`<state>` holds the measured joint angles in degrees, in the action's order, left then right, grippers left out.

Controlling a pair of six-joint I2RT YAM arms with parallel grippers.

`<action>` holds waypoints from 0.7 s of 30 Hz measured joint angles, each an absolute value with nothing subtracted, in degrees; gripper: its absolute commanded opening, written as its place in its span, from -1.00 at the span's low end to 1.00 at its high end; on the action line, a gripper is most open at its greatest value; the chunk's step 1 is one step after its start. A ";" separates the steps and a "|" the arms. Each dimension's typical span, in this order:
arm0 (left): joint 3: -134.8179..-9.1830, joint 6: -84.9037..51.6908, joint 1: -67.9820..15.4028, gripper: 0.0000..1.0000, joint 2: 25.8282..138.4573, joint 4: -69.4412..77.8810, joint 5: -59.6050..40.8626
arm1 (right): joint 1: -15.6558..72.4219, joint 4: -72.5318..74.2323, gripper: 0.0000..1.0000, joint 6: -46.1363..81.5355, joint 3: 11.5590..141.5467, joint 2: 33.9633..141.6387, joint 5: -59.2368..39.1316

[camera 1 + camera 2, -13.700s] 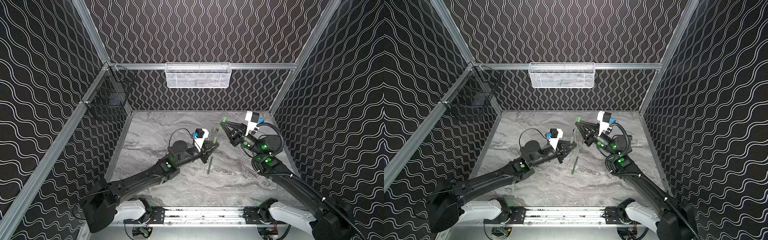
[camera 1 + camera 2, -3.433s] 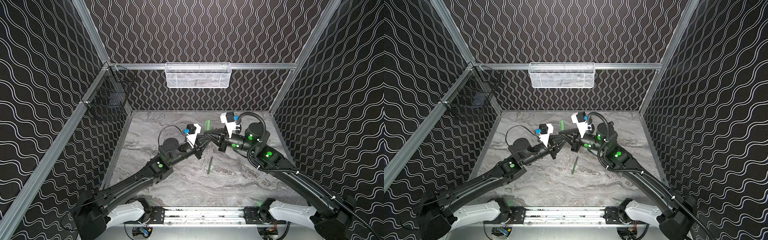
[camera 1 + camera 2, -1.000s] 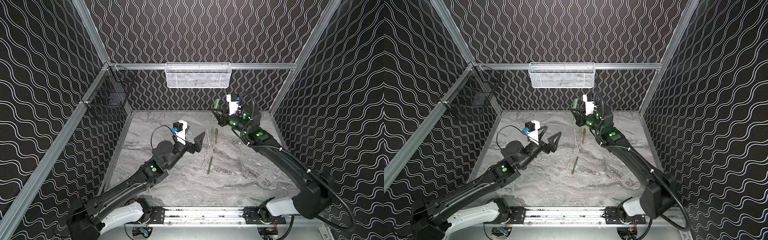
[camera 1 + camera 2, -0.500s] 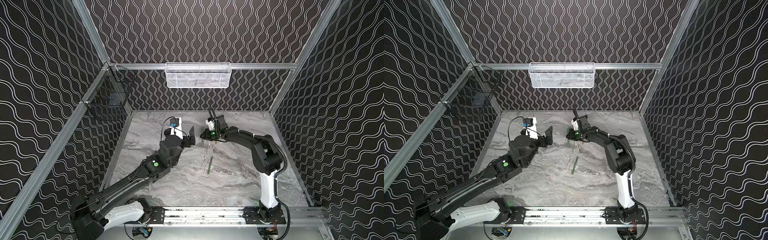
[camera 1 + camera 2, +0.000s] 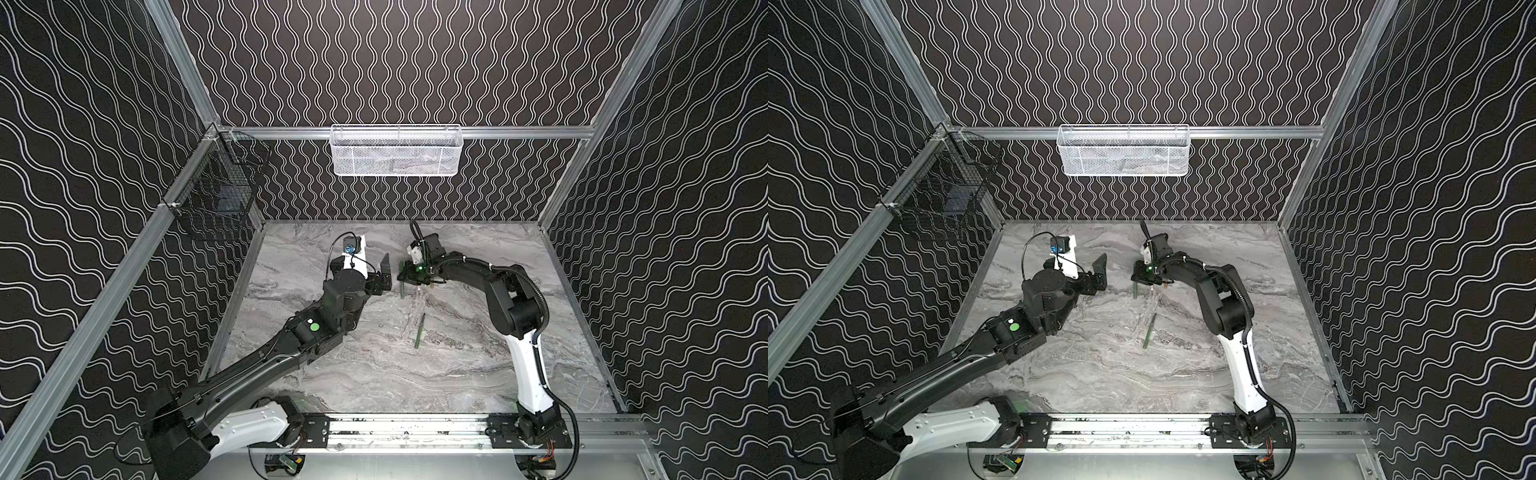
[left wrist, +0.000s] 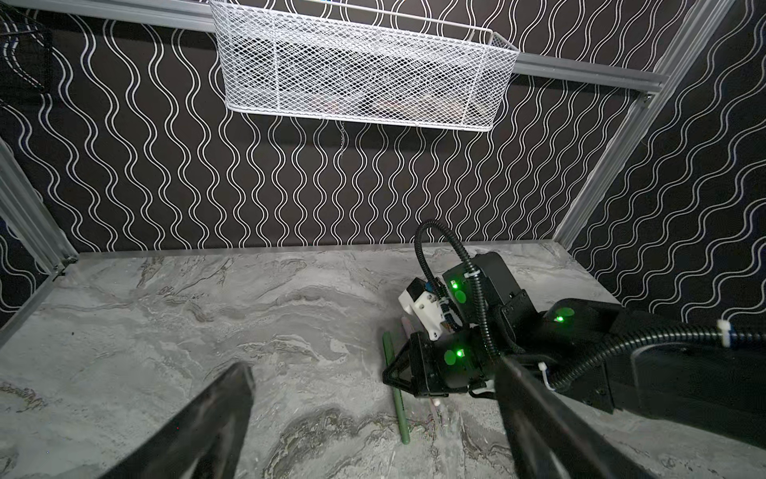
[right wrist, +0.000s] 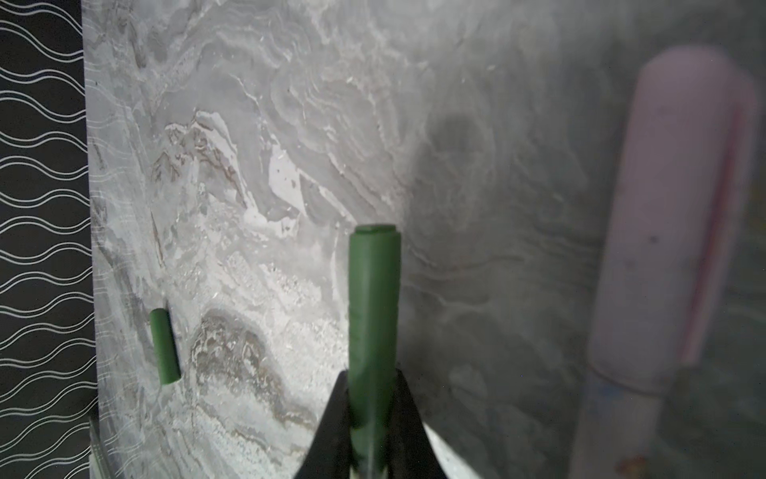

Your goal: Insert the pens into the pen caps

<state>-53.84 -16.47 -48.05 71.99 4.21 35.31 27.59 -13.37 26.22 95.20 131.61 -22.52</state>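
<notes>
At back-centre of desk (image 5: 457, 374), saw right arm bent at the elbow and stretched left, right gripper (image 5: 402, 277) down at the surface. Found it clenched on a dark green pen (image 7: 373, 298), end poking past the fingertips. Spotted left arm reaching up from the front, left gripper (image 5: 384, 272) raised, spread wide, just beside the right one. Noted second dark green pen (image 5: 419, 330) loose mid-desk, pink capped pen (image 7: 671, 228) beside the held one. Saw plenty of desk out to both side walls; white mesh basket (image 5: 395, 151) overhead on back rail.
</notes>
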 measured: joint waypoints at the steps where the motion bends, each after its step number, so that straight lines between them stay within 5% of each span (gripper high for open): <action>1: -53.89 -16.47 -48.05 0.87 71.96 4.16 35.31 | 27.59 -13.37 -0.60 26.41 95.22 131.61 -22.44; 13: -54.65 -16.36 -47.72 0.89 70.54 2.90 32.58 | 27.64 -13.58 -0.44 28.56 95.90 131.52 -20.69; 21: -55.18 -18.37 -45.08 0.89 68.84 1.93 31.90 | 31.92 -15.27 -0.11 27.53 94.63 123.76 -14.59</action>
<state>-55.18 -18.37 -45.08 68.84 1.93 31.90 31.92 -15.27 27.53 94.63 123.76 -14.59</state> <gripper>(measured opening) 0.942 0.414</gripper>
